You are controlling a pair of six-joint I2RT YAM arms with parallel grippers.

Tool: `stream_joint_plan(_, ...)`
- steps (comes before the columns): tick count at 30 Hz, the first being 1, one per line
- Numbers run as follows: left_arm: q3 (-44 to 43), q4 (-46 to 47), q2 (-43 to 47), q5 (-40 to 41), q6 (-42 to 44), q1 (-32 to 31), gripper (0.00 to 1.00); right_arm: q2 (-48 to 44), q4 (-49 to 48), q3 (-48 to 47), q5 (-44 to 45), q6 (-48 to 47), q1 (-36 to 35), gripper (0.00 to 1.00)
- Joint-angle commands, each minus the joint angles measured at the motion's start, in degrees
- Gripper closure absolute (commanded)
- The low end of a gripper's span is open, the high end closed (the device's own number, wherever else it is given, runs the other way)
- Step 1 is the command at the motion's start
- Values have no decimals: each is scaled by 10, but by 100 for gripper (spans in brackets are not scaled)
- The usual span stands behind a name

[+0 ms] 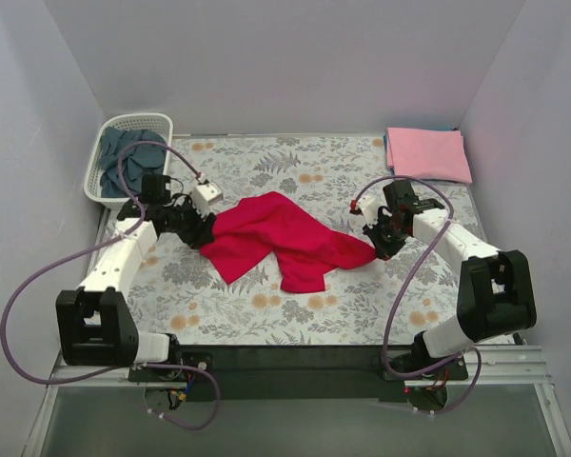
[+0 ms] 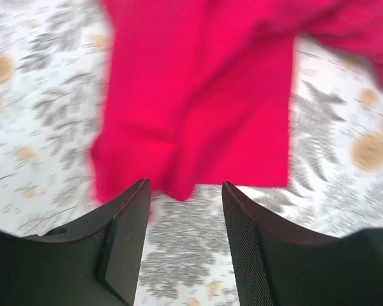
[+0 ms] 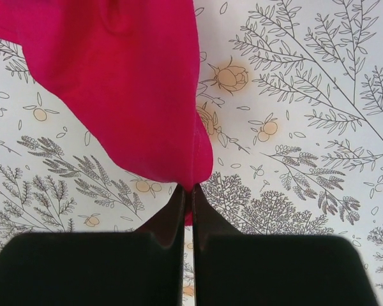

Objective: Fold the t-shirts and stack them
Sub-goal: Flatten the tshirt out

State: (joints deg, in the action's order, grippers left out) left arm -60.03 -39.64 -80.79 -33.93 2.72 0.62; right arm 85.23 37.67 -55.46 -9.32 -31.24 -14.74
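I note the pink t-shirt [image 1: 426, 152] folded, the blue t-shirt [image 1: 119, 157] in the basket [image 1: 138, 119], and the red t-shirt [image 1: 276, 233] crumpled, clamped by my right end effector [image 3: 186, 191], with my left end effector [image 2: 185, 186] apart.

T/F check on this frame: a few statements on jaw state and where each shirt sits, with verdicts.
1. The right gripper has its jaws shut on the red t-shirt. True.
2. The left gripper has its jaws clamped on the red t-shirt. False: they stand open at its edge.
3. The pink t-shirt lies crumpled in the basket. False: it lies folded flat at the far right corner; the basket holds the dark blue t-shirt.
4. The red t-shirt lies rumpled, not folded, on the floral cloth. True.
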Motion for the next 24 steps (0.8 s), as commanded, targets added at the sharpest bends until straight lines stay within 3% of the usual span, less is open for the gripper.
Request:
stream_joint_plan(1, 63, -53, 53, 5, 54, -72, 53, 11, 11, -25, 2, 0, 2, 99)
stream_joint_plan(6, 152, 15, 79, 55, 13, -163, 51, 9, 14, -72, 19, 0, 15, 99)
stream_joint_plan(12, 177, 75, 34, 107, -22, -211, 46, -10, 24, -96, 24, -2, 18, 99)
stream_joint_plan(20, 234, 154, -17, 214, -12, -251, 50, -20, 31, -95, 26, -3, 26, 99)
stream_joint_plan(22, 241, 158, -23, 224, -5, -251, 56, -25, 36, -99, 29, -7, 30, 99)
stream_joint_plan(23, 243, 154, -23, 233, -3, -251, 64, -27, 39, -102, 29, -9, 31, 99)
stream_joint_plan(24, 240, 144, -18, 231, -2, -251, 85, -32, 42, -105, 31, -14, 33, 99)
